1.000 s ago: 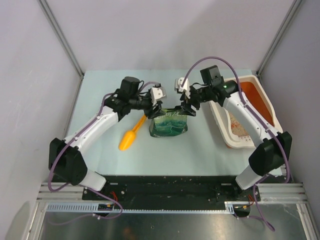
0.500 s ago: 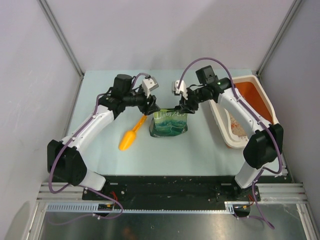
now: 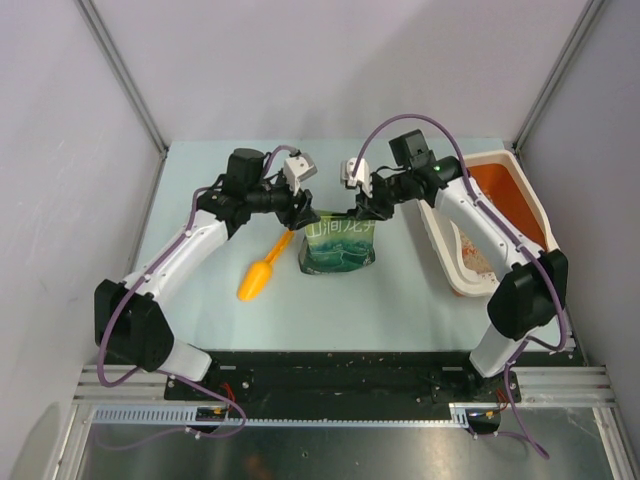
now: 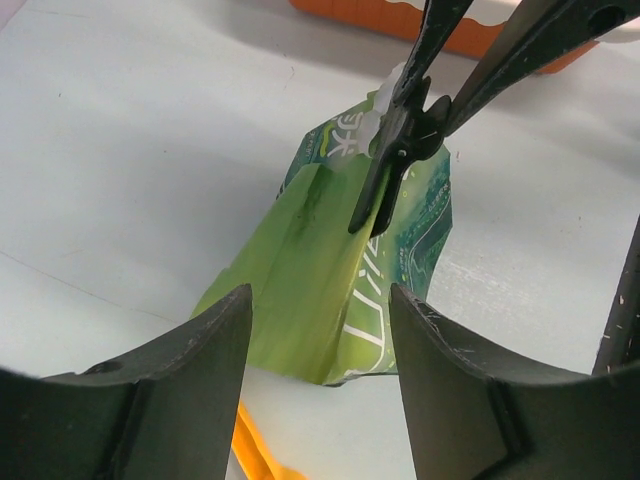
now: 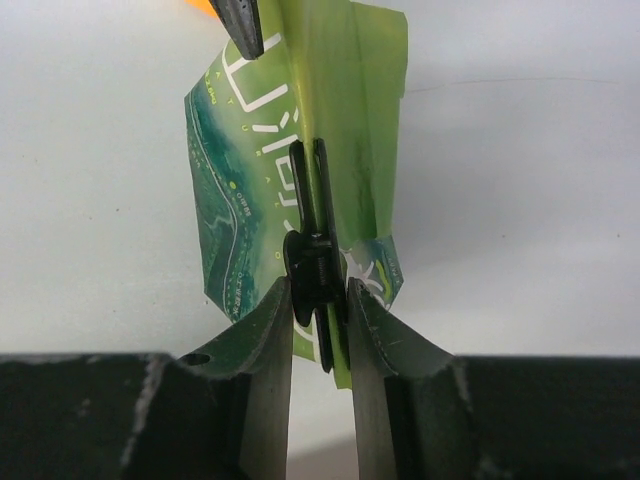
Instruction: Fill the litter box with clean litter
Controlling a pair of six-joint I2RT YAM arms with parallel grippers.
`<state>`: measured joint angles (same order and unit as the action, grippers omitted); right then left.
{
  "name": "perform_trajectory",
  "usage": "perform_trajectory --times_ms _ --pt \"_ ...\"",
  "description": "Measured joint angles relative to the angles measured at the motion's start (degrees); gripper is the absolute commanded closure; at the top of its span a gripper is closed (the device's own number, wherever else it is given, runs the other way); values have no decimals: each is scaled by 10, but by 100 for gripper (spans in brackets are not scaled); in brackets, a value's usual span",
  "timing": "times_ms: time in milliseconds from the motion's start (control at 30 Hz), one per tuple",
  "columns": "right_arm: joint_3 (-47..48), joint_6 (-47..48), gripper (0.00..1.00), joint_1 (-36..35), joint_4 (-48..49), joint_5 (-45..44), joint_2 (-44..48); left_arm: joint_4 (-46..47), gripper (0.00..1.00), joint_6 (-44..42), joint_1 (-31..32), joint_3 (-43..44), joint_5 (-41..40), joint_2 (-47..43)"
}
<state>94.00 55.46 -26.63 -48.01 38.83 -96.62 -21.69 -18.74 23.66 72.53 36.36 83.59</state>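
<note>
While right claw [image 5: 318, 295] clamps top edge of green bag [image 3: 338, 248] | left claw [image 4: 320, 310] apart beside it

Green bag [image 3: 338, 247] with black clip [image 5: 315, 265] stands on table [image 3: 400, 305], orange scoop [image 3: 262, 272] beside it

Upright green bag [image 4: 300, 270], black clip [image 4: 398, 140] atop, left hand [image 4: 320, 310] spread

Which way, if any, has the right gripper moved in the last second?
Yes. The right gripper shifted slightly left, away from the litter box, and closed on the black clip atop the green bag.
</note>
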Motion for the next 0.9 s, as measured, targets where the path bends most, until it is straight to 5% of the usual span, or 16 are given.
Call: perform_trajectory --times_ms 900 --pt "11 -47 100 23 -85 59 52 22 37 -74 41 0 91 0"
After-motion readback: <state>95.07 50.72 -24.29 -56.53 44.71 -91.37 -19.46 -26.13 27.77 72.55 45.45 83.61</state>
